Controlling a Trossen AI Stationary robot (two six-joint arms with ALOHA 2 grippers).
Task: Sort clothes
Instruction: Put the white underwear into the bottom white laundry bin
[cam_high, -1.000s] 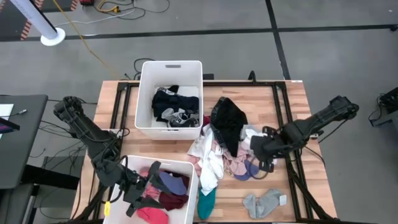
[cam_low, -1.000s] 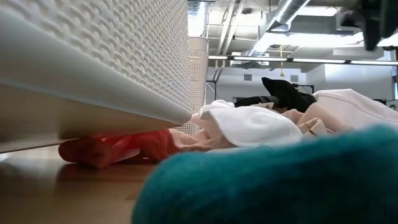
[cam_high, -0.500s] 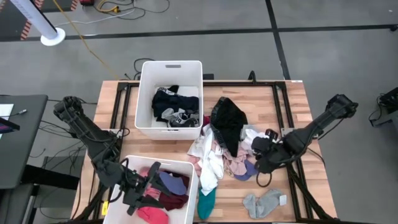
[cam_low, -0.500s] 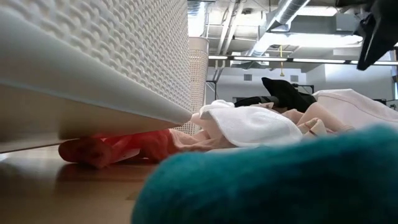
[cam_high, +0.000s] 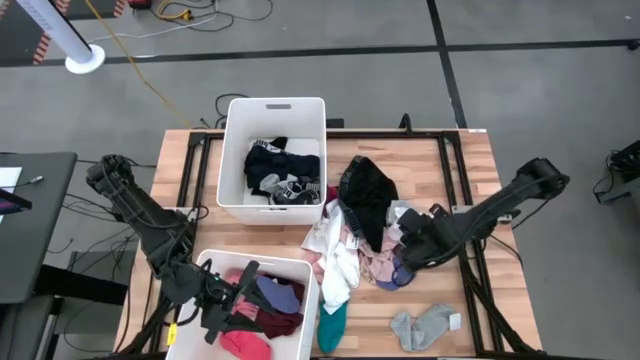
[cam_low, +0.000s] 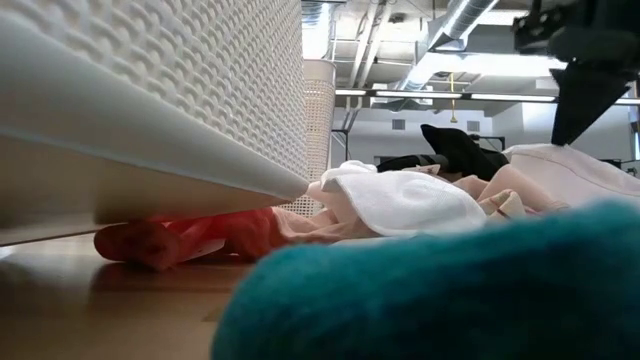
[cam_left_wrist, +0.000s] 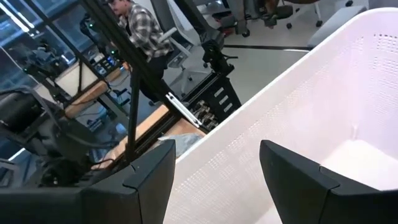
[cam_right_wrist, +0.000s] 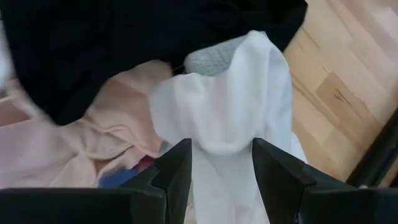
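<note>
While two white bins (cam_high: 232, 140) already hold some garments, a mixed pile of clothes (cam_high: 362, 235) remains mid-table; the right gripper (cam_high: 408, 250), fingers apart, hovers over a white piece (cam_right_wrist: 233, 112); the left gripper (cam_high: 222, 310), open and empty, sits over the near bin (cam_high: 312, 300).

Two white bins are standing on the worktop (cam_high: 470, 170): the far bin (cam_high: 272, 118) and the near bin (cam_high: 300, 272). Two arms are showing, each carrying one pincer: left pincer (cam_high: 225, 310), right pincer (cam_high: 408, 247). One loose pile of clothes (cam_high: 362, 232) is lying between them; separate garments cannot be counted reliably.
</note>
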